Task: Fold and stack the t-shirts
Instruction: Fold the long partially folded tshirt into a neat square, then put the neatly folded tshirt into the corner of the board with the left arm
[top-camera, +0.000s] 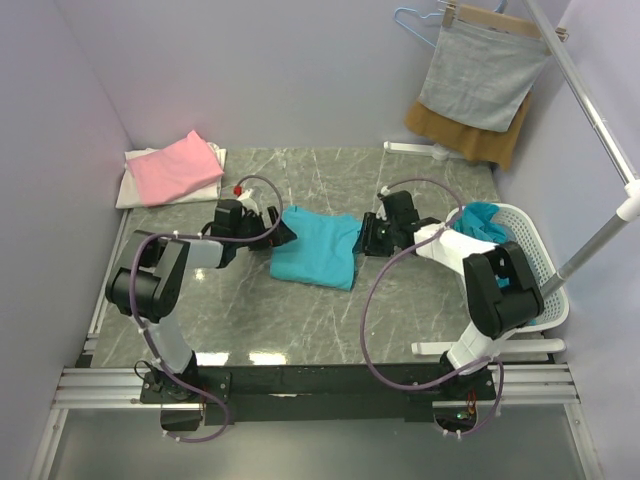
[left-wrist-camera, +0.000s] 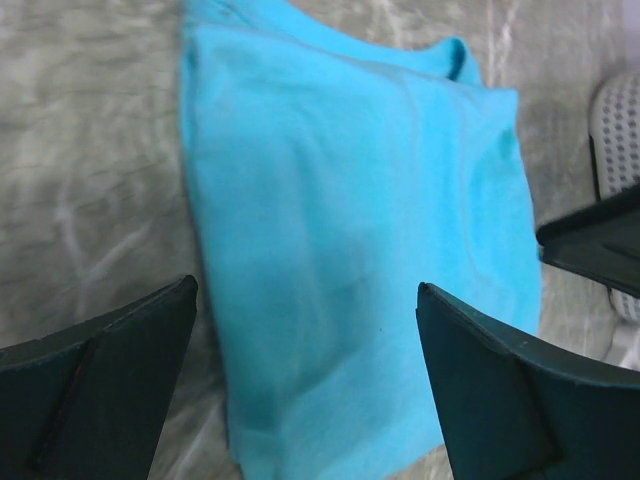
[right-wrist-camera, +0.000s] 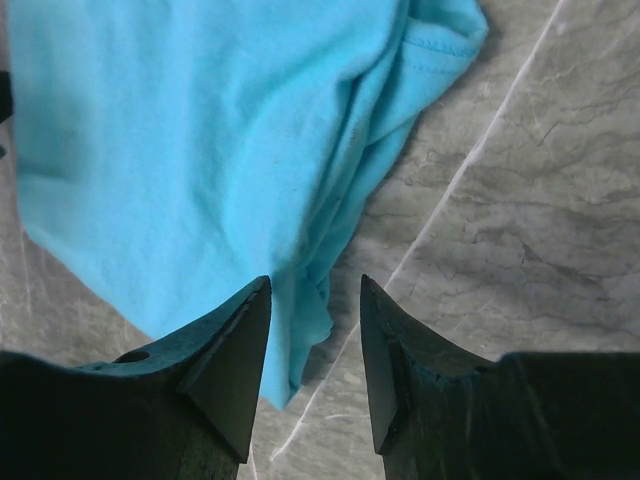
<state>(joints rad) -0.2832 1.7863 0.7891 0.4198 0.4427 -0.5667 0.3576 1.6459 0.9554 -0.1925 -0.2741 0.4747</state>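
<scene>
1. A blue t-shirt (top-camera: 318, 252) lies on the grey marble counter (top-camera: 420, 300) midway between the two arms. It is folded into a rough rectangle.
2. The left claw (top-camera: 285, 233) sits low at the shirt's left edge. In the wrist view its fingers (left-wrist-camera: 110, 360) are spread wide, with the flat cloth (left-wrist-camera: 350, 200) spanning the gap between them. It grips nothing.
3. The right claw (top-camera: 365, 238) is at the shirt's right edge. Its fingers (right-wrist-camera: 235, 350) stand only narrowly apart. A bunched, hemmed fold of the shirt (right-wrist-camera: 180, 130) runs down into that gap. Whether the tips touch the cloth cannot be told.
4. That right edge is rumpled and layered, while the left part lies smooth.
5. A white mesh basket (top-camera: 545, 262) stands on the counter's right side, close behind the right arm. More blue cloth (top-camera: 482, 215) is heaped in it.
6. At the back left corner, a folded pink shirt (top-camera: 175, 165) rests on a white one (top-camera: 135, 188), well apart from the claws.
7. Against the back wall on the right, a grey cloth (top-camera: 485, 70) hangs from a hanger over a brown one (top-camera: 480, 140).
8. A metal pole (top-camera: 595, 243) slants down beside the basket.
</scene>
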